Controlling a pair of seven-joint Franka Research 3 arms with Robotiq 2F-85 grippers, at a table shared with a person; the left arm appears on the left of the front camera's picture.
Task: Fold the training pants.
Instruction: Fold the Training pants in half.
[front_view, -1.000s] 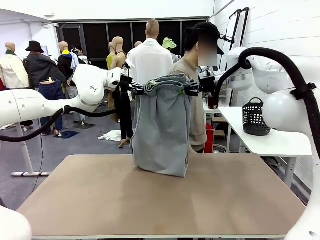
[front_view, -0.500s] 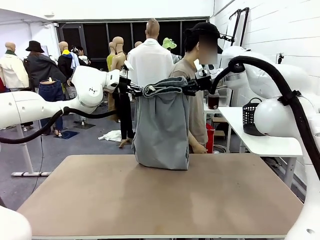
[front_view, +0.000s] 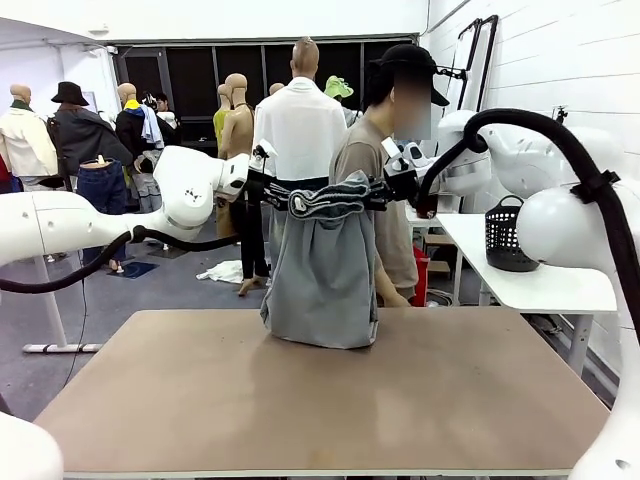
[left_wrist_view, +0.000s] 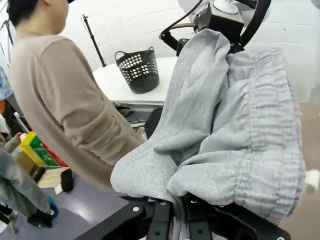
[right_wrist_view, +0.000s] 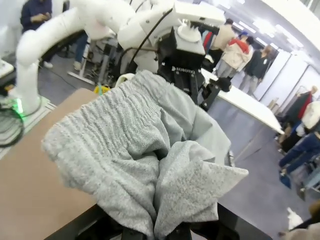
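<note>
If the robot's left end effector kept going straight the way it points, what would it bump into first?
Probably the right end effector: the left end effector points toward it along the bunched waistband of the light grey soft jersey training pants both hold, though depth is unclear.

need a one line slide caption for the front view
Both grippers, left and right, hold the grey training pants hanging over the table.

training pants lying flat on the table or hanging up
Hanging. The training pants hang from the left gripper and right gripper, both shut on the waistband; only the bottom reaches the table.
</note>
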